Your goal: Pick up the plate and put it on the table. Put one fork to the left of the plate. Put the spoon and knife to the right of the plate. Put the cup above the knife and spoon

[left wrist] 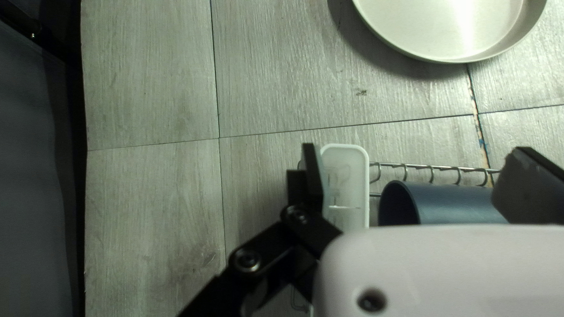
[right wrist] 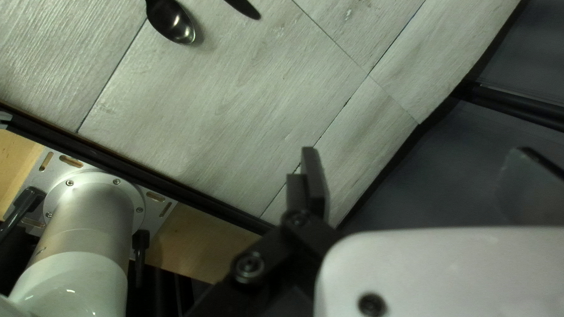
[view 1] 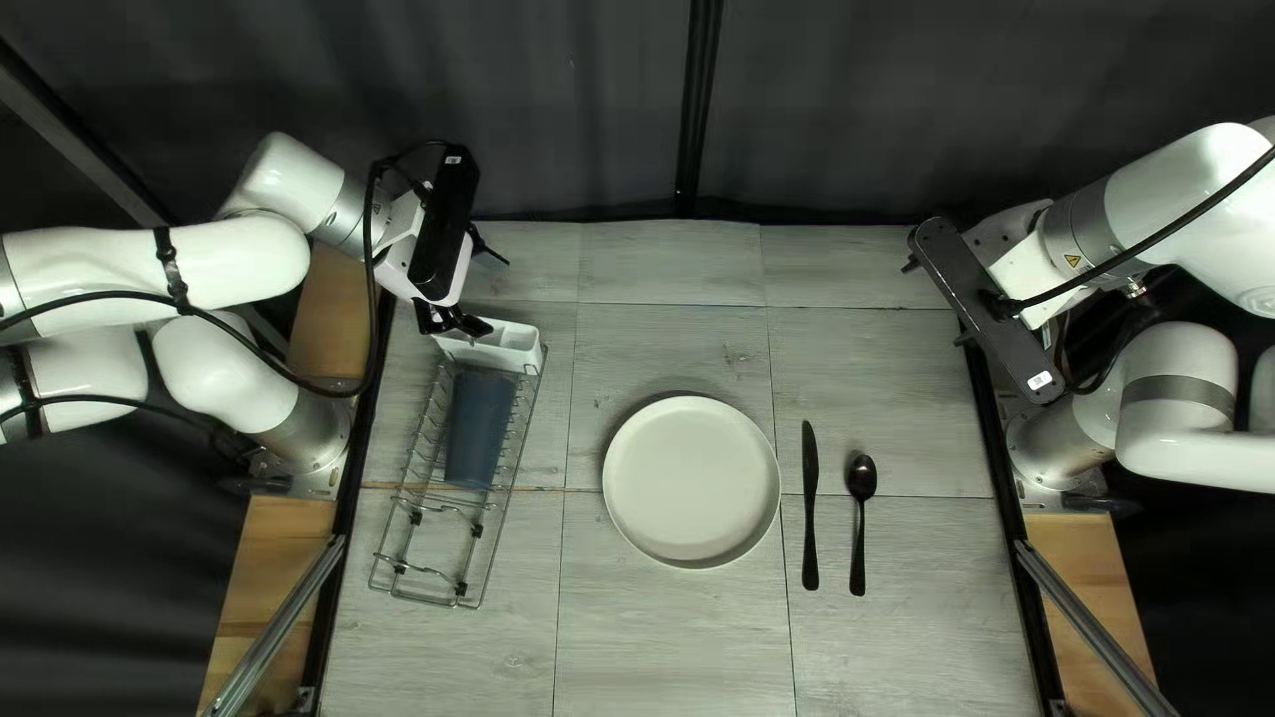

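Note:
My left gripper [view 1: 481, 287] is above the white caddy at the rack's far end; in the left wrist view this gripper [left wrist: 414, 176] stands open, nothing held. A blue cup [view 1: 478, 428] lies on its side in the wire rack, its mouth facing the caddy; the same cup [left wrist: 449, 203] shows in the left wrist view. The pale plate [view 1: 691, 481] sits mid-table, with the black knife [view 1: 810, 511] and spoon [view 1: 861, 481] right of it. Over the table's far right corner is my right gripper [view 1: 935, 303]; this gripper [right wrist: 420, 170] is open and empty. I see no fork.
The wire rack [view 1: 498, 538] stands left of the plate, holding the cup; the white caddy [view 1: 511, 348] is at its far end. My arms' bases flank the table [view 1: 664, 637] at its left and right edges. A dark curtain [view 1: 571, 106] hangs behind.

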You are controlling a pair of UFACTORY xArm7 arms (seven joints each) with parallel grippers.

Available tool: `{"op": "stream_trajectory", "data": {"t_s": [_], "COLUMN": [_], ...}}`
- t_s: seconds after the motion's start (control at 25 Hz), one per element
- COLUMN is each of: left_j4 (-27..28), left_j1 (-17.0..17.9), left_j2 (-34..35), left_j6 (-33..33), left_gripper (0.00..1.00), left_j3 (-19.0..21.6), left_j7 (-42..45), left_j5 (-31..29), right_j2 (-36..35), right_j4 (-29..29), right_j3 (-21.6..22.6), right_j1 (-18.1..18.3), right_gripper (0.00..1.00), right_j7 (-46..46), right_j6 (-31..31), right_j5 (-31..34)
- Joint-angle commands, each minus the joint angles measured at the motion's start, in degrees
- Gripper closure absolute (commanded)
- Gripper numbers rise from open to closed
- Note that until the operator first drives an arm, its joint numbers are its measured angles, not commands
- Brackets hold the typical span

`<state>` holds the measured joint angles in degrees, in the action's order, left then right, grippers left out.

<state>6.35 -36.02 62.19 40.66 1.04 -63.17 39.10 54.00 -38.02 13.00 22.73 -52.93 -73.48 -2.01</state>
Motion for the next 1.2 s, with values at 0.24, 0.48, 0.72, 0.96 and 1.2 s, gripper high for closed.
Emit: {"op": "stream_trajectory", "data": {"t_s": [0.24, 0.48, 0.72, 0.96, 1.2], "left_j4": [-3.34, -5.5, -5.62, -5.98, -5.91], "left_j1": [-2.09, -0.97, 1.76, 2.36, 3.28], "left_j2": [8.14, 8.95, 4.49, 2.64, -0.68], "left_j6": [3.99, 3.95, 0.05, -0.76, -3.12], "left_gripper": [0.0, 0.0, 0.0, 0.0, 0.0], "left_j3": [4.55, 5.13, 6.03, 6.06, 5.74], "left_j7": [3.09, 1.9, -0.26, -1.86, -4.16], "left_j5": [-3.93, -4.17, -3.11, -3.49, -3.25], "right_j2": [0.0, 0.0, 0.0, 0.0, 0.0], "right_j4": [0.0, 0.0, 0.0, 0.0, 0.0], "right_j3": [0.0, 0.0, 0.0, 0.0, 0.0], "right_j1": [0.0, 0.0, 0.0, 0.0, 0.0], "right_gripper": [0.0, 0.0, 0.0, 0.0, 0.0], "right_j7": [0.0, 0.0, 0.0, 0.0, 0.0], "right_j6": [0.0, 0.0, 0.0, 0.0, 0.0], "right_j5": [0.0, 0.0, 0.0, 0.0, 0.0]}}
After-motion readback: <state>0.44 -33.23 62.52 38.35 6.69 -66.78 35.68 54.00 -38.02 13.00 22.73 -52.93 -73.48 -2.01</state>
